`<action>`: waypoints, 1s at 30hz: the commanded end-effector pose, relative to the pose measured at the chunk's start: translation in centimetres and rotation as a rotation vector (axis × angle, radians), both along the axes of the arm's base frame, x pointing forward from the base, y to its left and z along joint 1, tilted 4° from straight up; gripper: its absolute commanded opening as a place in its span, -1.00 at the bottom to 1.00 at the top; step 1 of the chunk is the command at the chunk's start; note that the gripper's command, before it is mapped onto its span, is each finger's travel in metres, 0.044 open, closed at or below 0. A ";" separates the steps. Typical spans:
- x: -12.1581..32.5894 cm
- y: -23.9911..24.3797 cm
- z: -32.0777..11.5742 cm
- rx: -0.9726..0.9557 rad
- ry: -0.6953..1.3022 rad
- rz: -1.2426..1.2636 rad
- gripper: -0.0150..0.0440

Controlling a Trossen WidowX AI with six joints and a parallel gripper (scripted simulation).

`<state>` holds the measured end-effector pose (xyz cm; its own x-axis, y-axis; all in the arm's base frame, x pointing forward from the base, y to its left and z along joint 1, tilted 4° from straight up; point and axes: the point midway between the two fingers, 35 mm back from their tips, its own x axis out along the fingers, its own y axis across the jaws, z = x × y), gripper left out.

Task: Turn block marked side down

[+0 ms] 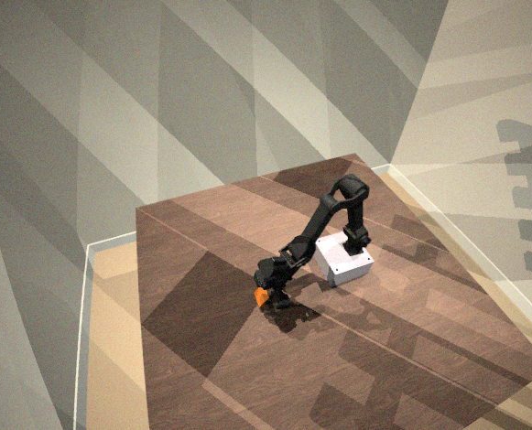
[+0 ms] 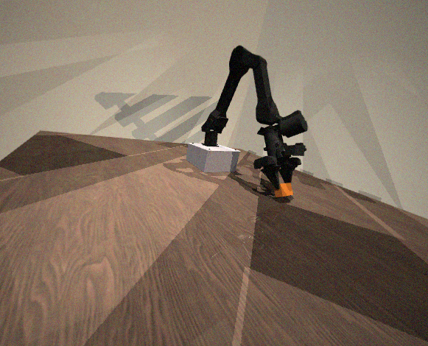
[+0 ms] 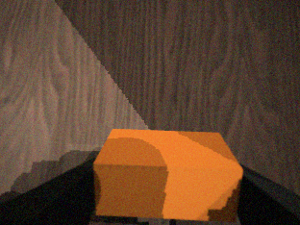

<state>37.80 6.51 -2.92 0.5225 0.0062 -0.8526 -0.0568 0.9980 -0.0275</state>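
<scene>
An orange block is held between the two black fingers. My gripper is shut on it, pointing down, with one finger on each side of the block in the wrist view. The block is low over the wooden table, with a small shadow right under it in the exterior view; whether it touches the table I cannot tell. The faces that show are plain orange. No mark shows on them, and the faces against the fingers and underneath are hidden.
The arm's white base box stands on the table behind the gripper. The arm arches up from it and down to the block. Dark shadow patches lie across the wood, and walls stand beyond the table's edges.
</scene>
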 end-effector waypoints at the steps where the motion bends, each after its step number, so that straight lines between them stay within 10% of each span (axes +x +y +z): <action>1: -0.1 -0.1 -0.2 -0.005 -0.021 0.003 -0.49; 30: 0.9 0.0 -4.4 0.025 -0.425 0.015 -0.49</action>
